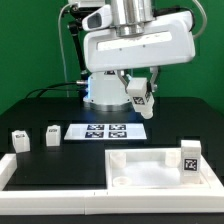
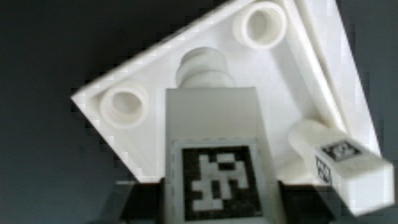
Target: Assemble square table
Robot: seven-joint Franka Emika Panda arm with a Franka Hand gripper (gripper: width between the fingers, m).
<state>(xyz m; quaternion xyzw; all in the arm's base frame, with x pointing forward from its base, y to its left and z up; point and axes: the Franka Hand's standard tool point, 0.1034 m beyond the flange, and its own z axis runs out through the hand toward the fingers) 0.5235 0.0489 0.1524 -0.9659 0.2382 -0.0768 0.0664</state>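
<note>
A leg (image 2: 214, 135) is clamped in the gripper (image 1: 140, 99) over the tabletop (image 1: 150, 166) (a second leg (image 1: 190, 158) stands there), for aiming at a socket (image 2: 125, 103).

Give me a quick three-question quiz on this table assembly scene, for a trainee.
1. True or false: the gripper is empty.
2. The pair of legs standing side by side on the black table is at the exterior view's: A) left B) right C) centre.
3. In the wrist view, what white part with round sockets lies beneath the held leg?
Key: 1 false, it grips a leg. 2 A. 3 the tabletop.
</note>
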